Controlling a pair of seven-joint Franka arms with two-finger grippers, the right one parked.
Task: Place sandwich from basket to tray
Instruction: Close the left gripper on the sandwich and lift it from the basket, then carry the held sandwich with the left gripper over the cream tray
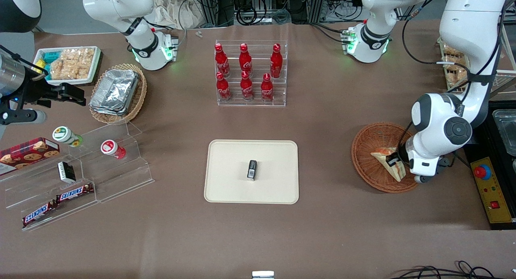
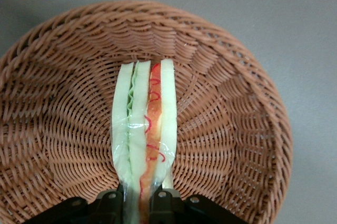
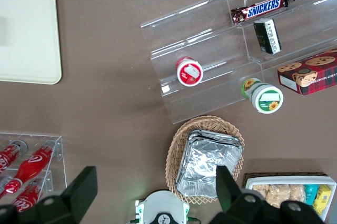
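Overall, a brown cloth covers the worktop (image 1: pixel 330 121), with cables and metal racks along its edge farthest from the front camera. At the working arm's end sits the basket (image 1: pixel 369 150), holding the sandwich (image 1: pixel 387 156) on its edge. The gripper (image 1: pixel 393 161) is down inside the basket, its jaws closed on the sandwich's end, bread pressed between the two fingers (image 2: pixel 108 203). Near the worktop's middle, at about 9 o'clock from the basket, lies the tray (image 1: pixel 229 158) with a small dark packet (image 1: pixel 252 169) standing on it. At 12 o'clock from the tray stands a clear rack of red bottles (image 1: pixel 246 71). Toward the parked arm's end are clear stepped shelves (image 1: pixel 121 170) with chocolate bars (image 1: pixel 74 192), plus a tan basket of foil trays (image 1: pixel 115 91).
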